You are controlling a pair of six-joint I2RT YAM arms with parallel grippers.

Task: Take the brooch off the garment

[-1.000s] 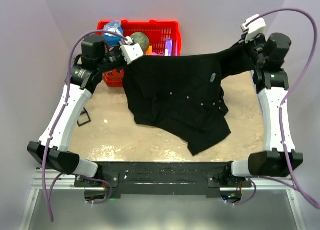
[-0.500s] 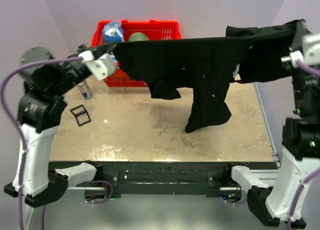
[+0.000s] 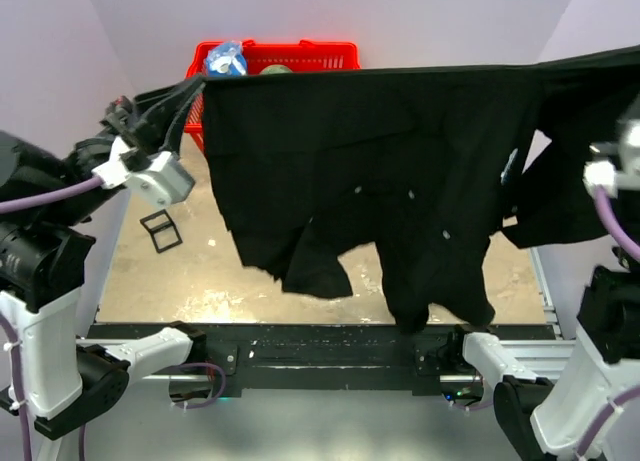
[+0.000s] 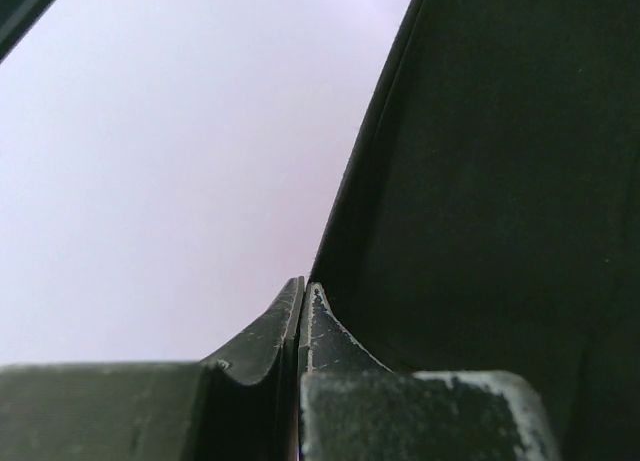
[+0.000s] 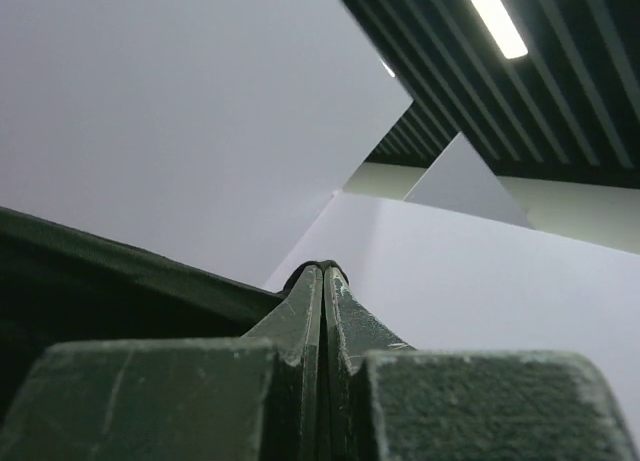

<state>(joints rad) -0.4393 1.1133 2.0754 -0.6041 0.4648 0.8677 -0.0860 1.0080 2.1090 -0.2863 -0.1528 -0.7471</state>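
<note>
Black cloth fills most of my overhead view: the shirt [image 3: 380, 131] hangs spread like a curtain between the two raised arms, its top edge taut and its tails dangling over the near edge of the table [image 3: 190, 271]. I can read no writing on it from here. The only print in sight is on a blue and white packet [image 3: 226, 59] in the red basket [image 3: 320, 49] behind the shirt, and it is too small to make out.

The left gripper [image 4: 303, 286] has its fingers pressed tight together on the shirt's upper left corner, and black fabric runs away from the tips. The right gripper [image 5: 323, 271] is likewise clamped flat, with dark cloth stretching off to its left; from above it sits at or past the right edge of the picture.

Small white buttons [image 3: 410, 194] dot the middle of the shirt. Towards the right, at a fold, a pale silvery sliver [image 3: 510, 167] shows, which looks like the brooch seen edge-on, pinned to the cloth, though I cannot tell for certain.
</note>
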